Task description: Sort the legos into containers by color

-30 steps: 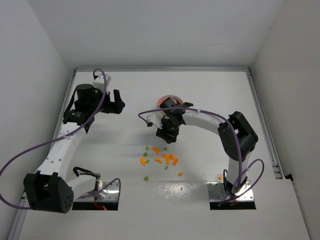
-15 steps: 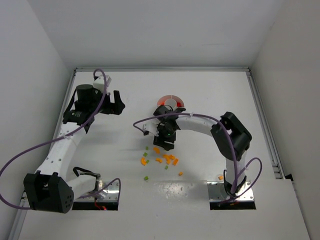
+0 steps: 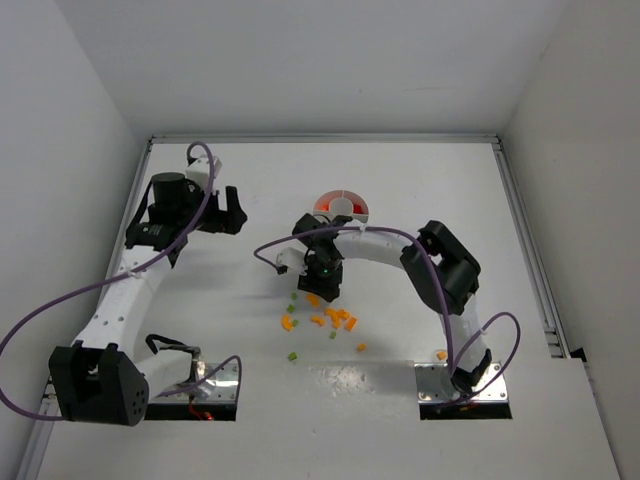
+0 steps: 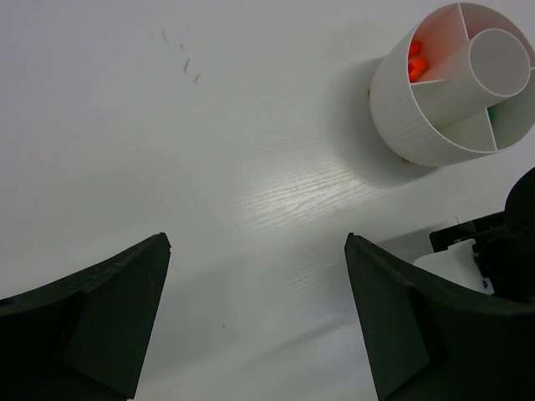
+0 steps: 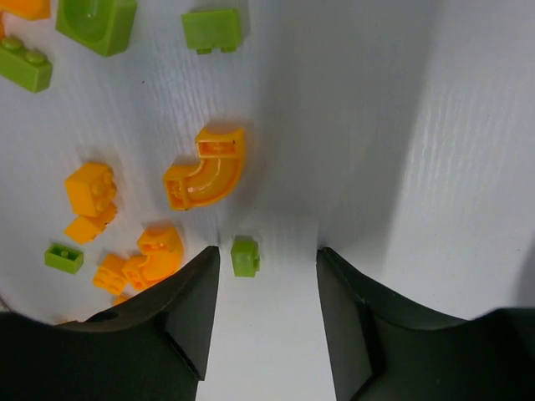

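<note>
Several legos (image 3: pixel 330 318), orange and green, lie scattered at the table's middle. My right gripper (image 3: pixel 322 290) hangs low over their far edge, jaws open. In the right wrist view a tiny green brick (image 5: pixel 245 257) lies on the table between the fingertips (image 5: pixel 196 301), close to the left one and not gripped. A curved orange piece (image 5: pixel 206 171) lies just beyond it. The round white dish of containers (image 3: pixel 342 207) stands behind, with red bricks (image 4: pixel 415 58) in one wedge. My left gripper (image 4: pixel 257 251) hangs open over bare table, left of the dish (image 4: pixel 418 117).
A stray orange brick (image 3: pixel 441 355) lies near the right arm's base plate (image 3: pixel 462 388). A green one (image 3: pixel 293 355) lies nearer the front. Purple cables loop beside both arms. White walls close in the table on three sides.
My right gripper has swung from beside the dish toward the near left, down over the brick cluster, leaving the dish uncovered. The left arm has stayed put.
</note>
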Robot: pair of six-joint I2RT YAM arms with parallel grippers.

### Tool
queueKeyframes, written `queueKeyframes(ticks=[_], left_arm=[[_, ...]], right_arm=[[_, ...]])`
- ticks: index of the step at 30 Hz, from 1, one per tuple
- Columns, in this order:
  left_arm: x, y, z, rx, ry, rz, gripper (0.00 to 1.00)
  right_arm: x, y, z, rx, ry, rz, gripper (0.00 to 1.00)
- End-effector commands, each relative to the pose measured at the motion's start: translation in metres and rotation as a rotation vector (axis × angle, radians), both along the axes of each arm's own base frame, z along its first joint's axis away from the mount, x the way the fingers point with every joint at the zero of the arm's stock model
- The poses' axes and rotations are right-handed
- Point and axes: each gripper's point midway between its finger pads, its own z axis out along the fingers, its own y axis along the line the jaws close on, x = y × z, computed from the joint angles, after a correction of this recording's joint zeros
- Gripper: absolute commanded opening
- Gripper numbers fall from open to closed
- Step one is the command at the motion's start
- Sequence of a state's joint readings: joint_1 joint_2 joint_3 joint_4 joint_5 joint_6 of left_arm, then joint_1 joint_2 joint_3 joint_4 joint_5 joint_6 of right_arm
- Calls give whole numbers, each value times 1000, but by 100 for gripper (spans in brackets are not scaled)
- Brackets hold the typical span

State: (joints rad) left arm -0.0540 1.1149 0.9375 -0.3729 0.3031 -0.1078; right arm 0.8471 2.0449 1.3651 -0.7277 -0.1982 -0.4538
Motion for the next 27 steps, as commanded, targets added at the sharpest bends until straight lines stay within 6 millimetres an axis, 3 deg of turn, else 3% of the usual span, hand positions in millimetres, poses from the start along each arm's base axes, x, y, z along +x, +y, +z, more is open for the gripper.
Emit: queueKeyframes(ticks=[1,9,15,23,27], left_arm=[[-2,7,9,17,-40,-1,92],[-2,14,8,23,-37,0,92],[-2,15,8,19,-37,1,92],[-2,15,8,19,-37,1,92],[-2,15,8,19,-37,1,92]], right_arm=[[5,3,-3,-20,-6,-24,49],[-3,-23,-15,-105,-40,-24,41],[-12,-30,-23,-124,-35,-44,36],[-10,-22,-23,-90,-62,-37,33],[-6,-18,-24,-85,-65,-37,17]])
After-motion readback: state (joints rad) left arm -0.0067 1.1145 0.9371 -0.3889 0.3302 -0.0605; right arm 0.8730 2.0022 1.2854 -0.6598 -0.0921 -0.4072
